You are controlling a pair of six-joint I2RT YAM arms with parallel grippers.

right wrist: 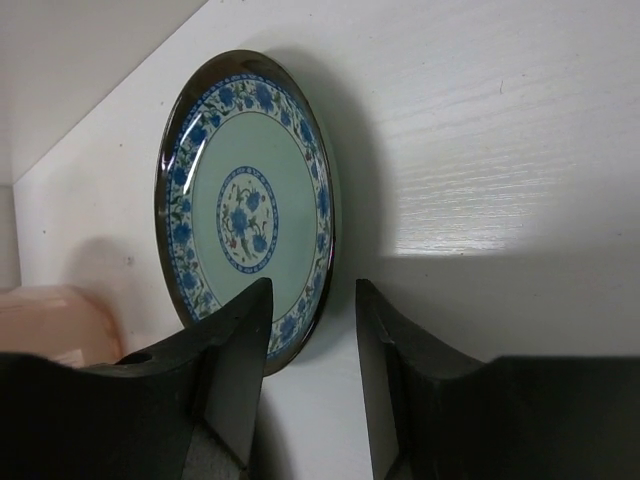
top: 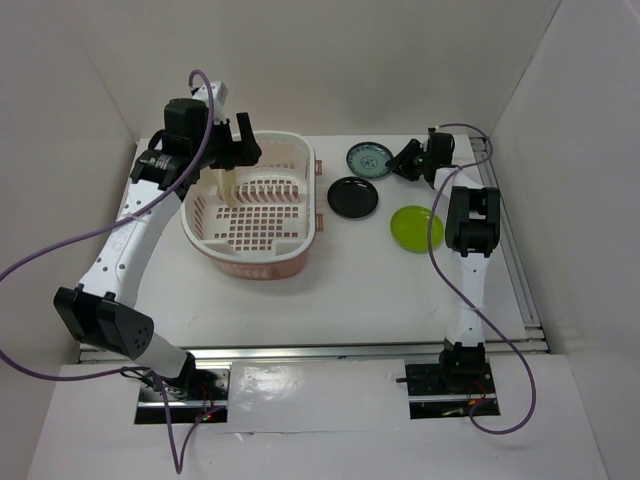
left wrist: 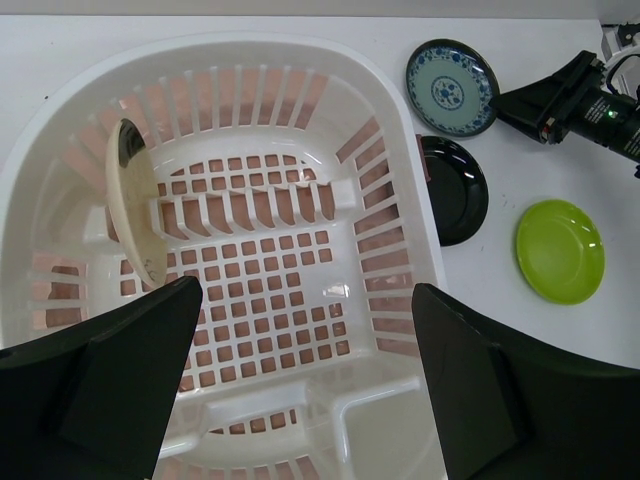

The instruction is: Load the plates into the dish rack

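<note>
The dish rack [top: 256,262] stands at the left middle of the table. The cream plate [top: 226,182] stands on edge inside it, by the left wall [left wrist: 134,205]. My left gripper [top: 237,150] hovers open and empty above the rack [left wrist: 428,235], with the rack floor between its fingers [left wrist: 305,290]. The blue-green plate [top: 367,158] lies flat at the back. My right gripper [top: 405,162] is open at that plate's edge [right wrist: 245,215]: one finger is over the rim, the other beside it [right wrist: 312,290]. The black plate [top: 353,197] and the lime green plate [top: 416,228] lie flat to the right of the rack.
White walls enclose the table [top: 320,300] on the left, back and right. A metal rail [top: 520,290] runs along the right edge. Purple cables [top: 40,260] trail from both arms. The black plate [left wrist: 455,190] lies close to the rack's right wall.
</note>
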